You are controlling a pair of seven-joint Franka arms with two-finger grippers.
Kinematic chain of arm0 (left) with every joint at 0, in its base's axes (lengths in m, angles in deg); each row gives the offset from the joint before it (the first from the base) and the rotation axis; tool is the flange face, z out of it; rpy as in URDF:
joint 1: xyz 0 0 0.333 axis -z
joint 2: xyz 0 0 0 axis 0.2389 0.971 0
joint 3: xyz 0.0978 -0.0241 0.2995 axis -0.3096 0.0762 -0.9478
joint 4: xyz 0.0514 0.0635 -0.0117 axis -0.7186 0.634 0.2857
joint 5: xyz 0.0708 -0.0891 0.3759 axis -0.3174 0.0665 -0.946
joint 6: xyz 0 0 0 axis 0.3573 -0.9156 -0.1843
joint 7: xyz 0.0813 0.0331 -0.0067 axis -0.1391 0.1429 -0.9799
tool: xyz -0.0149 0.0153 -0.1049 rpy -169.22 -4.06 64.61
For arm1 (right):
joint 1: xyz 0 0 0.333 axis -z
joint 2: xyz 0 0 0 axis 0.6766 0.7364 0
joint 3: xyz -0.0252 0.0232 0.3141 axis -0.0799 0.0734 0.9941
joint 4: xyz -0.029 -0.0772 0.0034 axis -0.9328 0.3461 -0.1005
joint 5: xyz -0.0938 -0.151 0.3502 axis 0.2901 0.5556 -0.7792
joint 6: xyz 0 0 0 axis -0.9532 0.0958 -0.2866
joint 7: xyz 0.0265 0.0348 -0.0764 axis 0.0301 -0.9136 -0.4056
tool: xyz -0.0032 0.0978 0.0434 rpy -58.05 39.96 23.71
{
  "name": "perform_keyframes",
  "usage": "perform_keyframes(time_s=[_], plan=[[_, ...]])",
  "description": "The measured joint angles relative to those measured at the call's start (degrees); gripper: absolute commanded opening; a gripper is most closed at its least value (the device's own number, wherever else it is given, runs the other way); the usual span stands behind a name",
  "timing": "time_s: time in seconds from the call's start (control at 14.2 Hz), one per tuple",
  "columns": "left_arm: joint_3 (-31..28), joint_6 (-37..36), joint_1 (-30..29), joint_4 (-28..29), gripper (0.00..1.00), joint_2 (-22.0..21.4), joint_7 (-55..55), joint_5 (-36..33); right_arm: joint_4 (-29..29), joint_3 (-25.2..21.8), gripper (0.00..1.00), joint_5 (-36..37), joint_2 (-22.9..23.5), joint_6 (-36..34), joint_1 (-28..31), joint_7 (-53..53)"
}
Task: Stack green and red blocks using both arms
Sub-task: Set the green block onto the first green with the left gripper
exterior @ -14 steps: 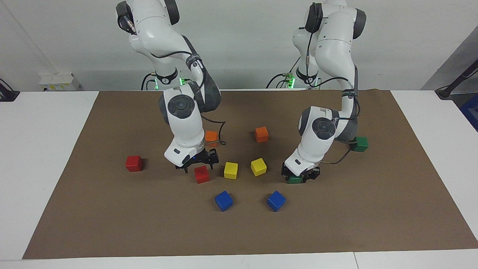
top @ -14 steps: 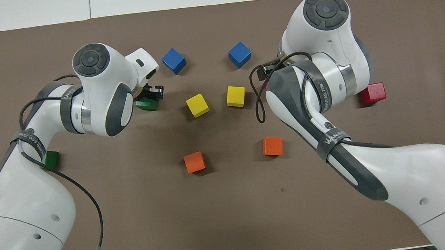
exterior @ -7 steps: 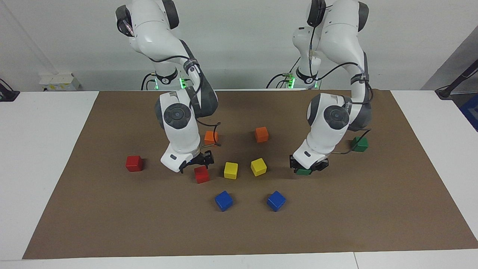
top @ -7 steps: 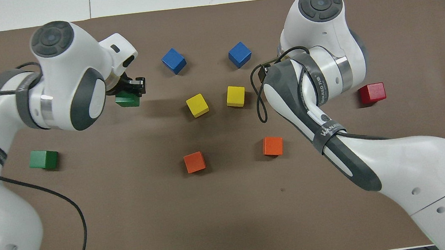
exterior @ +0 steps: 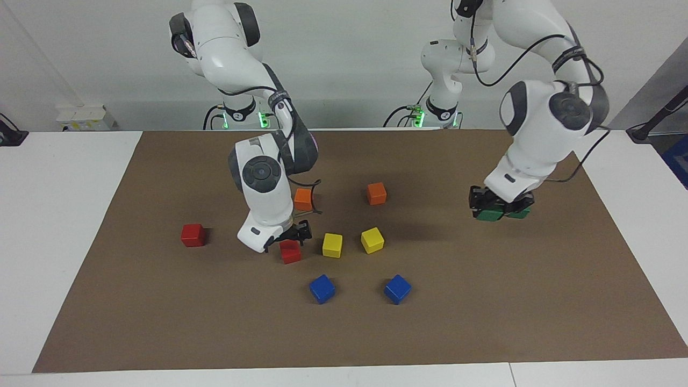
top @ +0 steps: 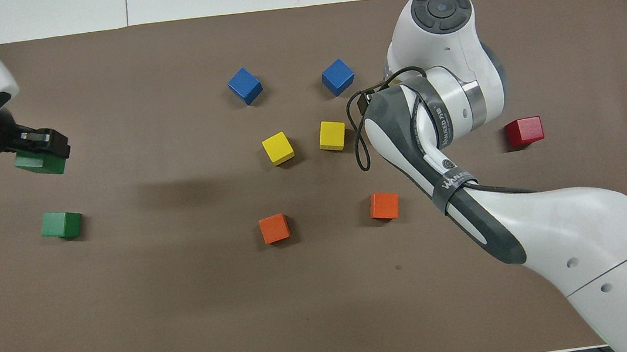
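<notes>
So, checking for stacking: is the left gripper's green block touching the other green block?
Apart. The overhead view shows bare mat between the held green block and the resting green block.

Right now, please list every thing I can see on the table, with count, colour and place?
green blocks: 2; one held in the air, one on the mat at the left arm's end.
red blocks: 2; one at the right arm's end, one farther to the right.
yellow blocks: 2, middle.
blue blocks: 2, farthest from the robots.
orange blocks: 2, nearest.
mat: 1, brown.
left gripper: shut on the green block.
right gripper: open over the red block.
</notes>
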State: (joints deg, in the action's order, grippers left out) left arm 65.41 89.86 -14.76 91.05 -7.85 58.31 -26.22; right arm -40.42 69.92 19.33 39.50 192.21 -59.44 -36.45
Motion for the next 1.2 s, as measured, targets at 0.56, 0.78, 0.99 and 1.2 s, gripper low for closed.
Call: perform_keyframes(time_s=[0.56,0.78,0.99,1.2], plan=[[0.09,21.69,-8.56,24.98,0.00,-6.07,5.75,0.26,-1.95,0.24,1.00,-0.03,0.86,2.92,-0.04,0.00],[0.12,23.27,-8.62,28.58,0.00,-7.00,5.64,0.28,-3.56,0.24,1.00,-0.03,0.86,4.13,-0.04,0.00],[0.02,24.29,-9.55,29.59,0.00,-6.94,5.64,0.28,-4.94,0.25,0.99,-0.03,0.85,6.02,-0.05,0.00],[0.04,25.67,-9.97,30.15,0.00,-6.52,5.64,0.28,-5.99,0.37,0.99,-0.06,0.75,6.97,-0.61,-0.37]])
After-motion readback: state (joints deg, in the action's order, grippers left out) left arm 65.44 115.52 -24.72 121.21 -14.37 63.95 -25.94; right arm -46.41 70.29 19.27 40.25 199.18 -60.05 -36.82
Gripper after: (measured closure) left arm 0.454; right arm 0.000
